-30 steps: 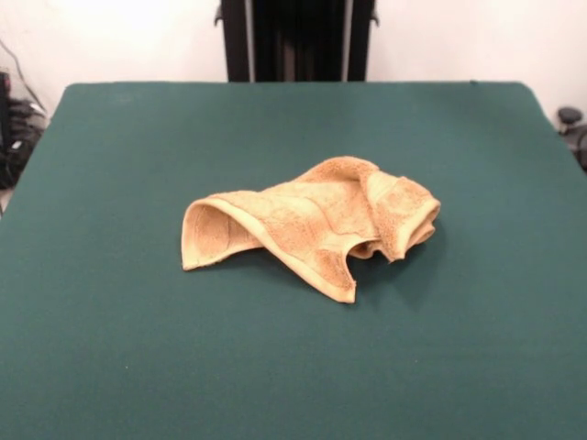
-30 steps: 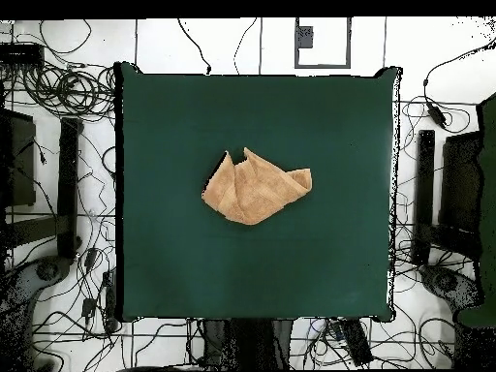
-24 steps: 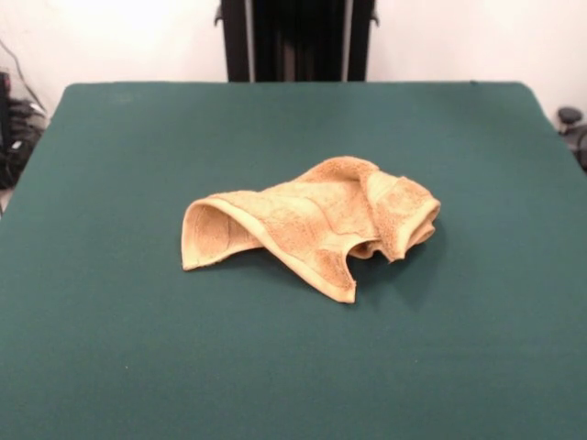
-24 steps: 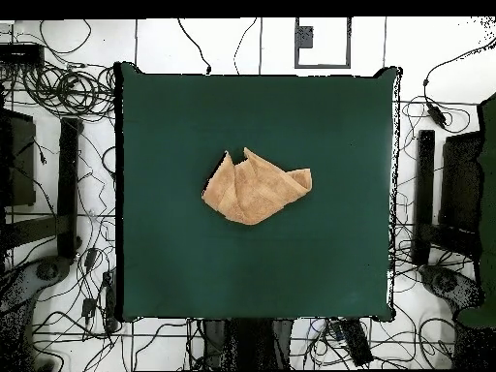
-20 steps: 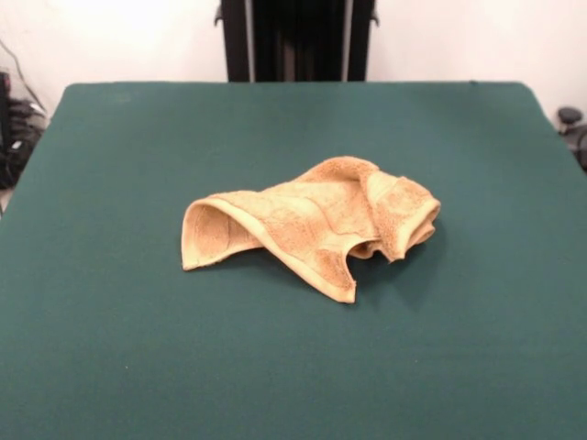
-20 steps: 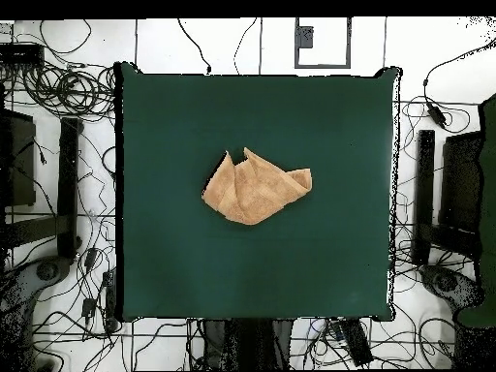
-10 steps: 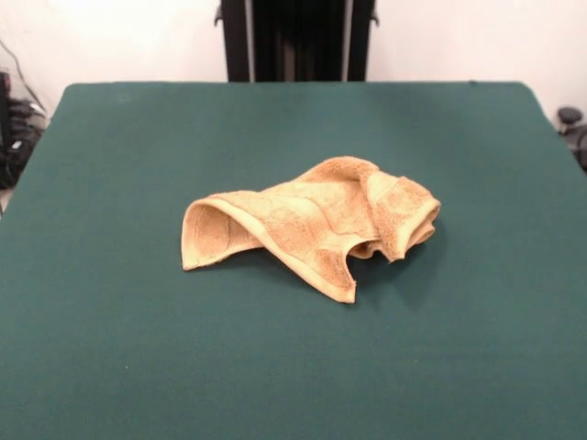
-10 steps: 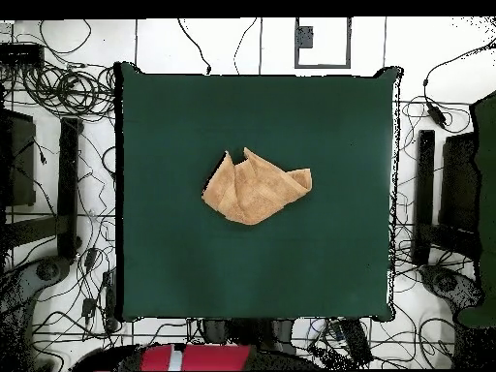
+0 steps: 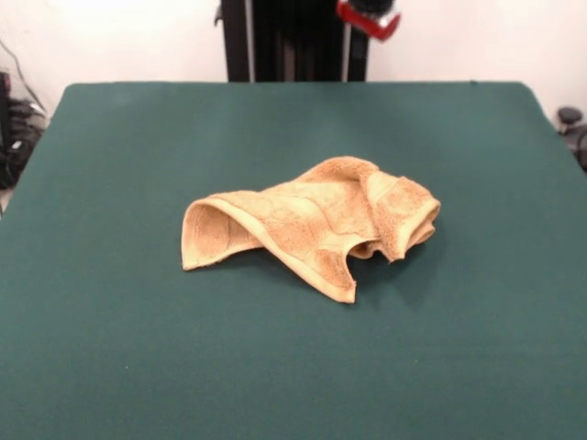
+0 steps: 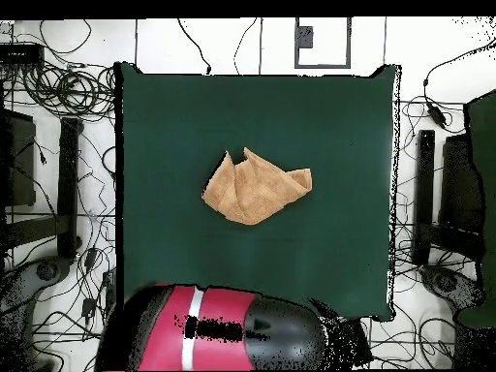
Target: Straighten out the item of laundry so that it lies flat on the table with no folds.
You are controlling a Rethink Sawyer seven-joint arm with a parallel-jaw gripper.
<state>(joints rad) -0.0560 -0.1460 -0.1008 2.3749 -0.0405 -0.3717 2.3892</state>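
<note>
One towel (image 9: 316,225), one table (image 9: 119,357), one arm (image 10: 218,329)

The towel (image 9: 312,225) lay on the table (image 9: 110,348) near its middle, well apart from all four edges. In the front view one end of it curled up at the left, and a bunched fold rose at the right. In the overhead view the robot arm (image 10: 223,329) reached over the table's bottom edge toward its bottom-left corner, well apart from the towel (image 10: 256,188). Cables (image 10: 58,92) lay on the floor off the table's left and right edges.
</note>
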